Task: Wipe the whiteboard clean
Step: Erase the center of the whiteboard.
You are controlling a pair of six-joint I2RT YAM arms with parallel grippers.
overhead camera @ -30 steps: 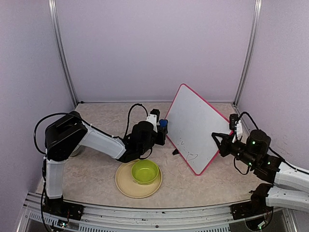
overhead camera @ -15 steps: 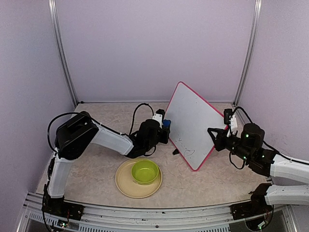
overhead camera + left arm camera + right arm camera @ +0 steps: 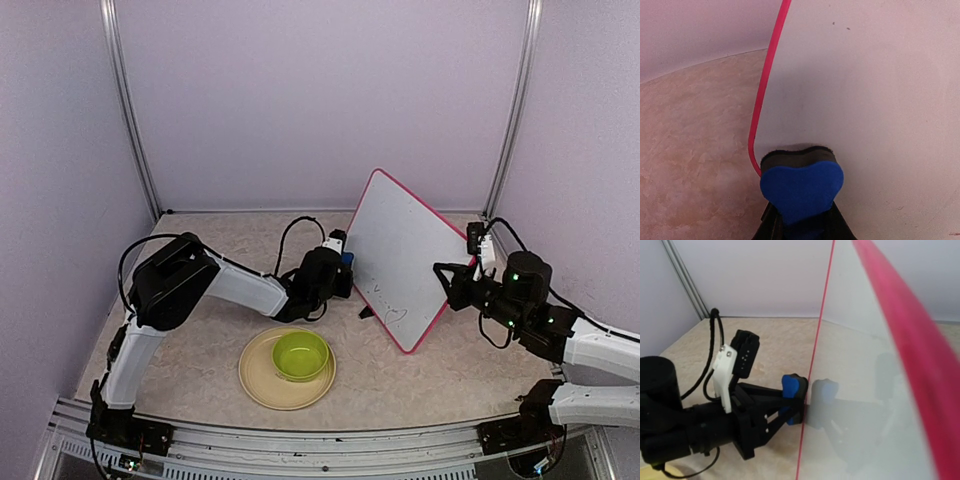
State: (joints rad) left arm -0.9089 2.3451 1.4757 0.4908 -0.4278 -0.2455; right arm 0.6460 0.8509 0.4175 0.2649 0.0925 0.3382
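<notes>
The board (image 3: 400, 245) stood tilted, one corner lowest, at the right-centre of the table (image 3: 200, 245), with faint marks (image 3: 392, 315) near its lower end. The right gripper (image 3: 452, 284) pinched its red frame at the right edge. The left gripper (image 3: 800, 225) was clamped on a blue eraser (image 3: 801, 190), whose dark felt face pressed the board just inside the left frame. A green bowl (image 3: 300, 355) sat on a plate (image 3: 258, 385) in front

Left gripper (image 3: 344, 269) carried eraser (image 3: 801, 192) onto whiteboard (image 3: 880, 100) edge.
</notes>
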